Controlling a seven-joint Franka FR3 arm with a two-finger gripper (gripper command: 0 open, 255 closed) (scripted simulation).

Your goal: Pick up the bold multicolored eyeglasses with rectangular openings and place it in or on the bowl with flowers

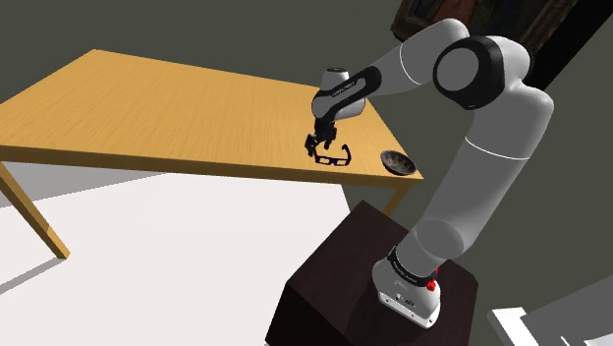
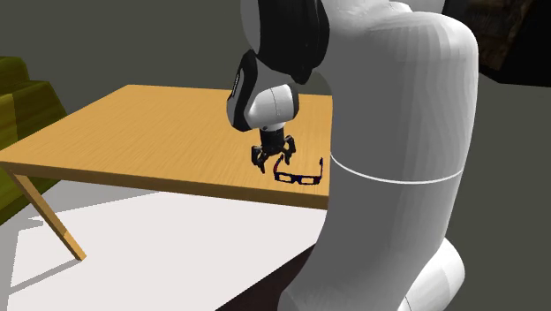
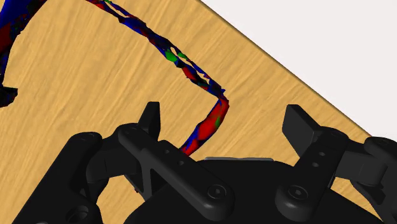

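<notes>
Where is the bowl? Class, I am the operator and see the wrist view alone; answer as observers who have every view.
Observer: The bowl sits near the table's corner, to the shoulder view's right of the glasses.
Operator: Is it upright?
Observer: Yes, it looks dark and its opening faces up; I cannot make out flowers.
Operator: Are the glasses lifted?
Observer: No. In the second exterior view they rest on the table, temples unfolded, with the end effector low over one temple.
</notes>
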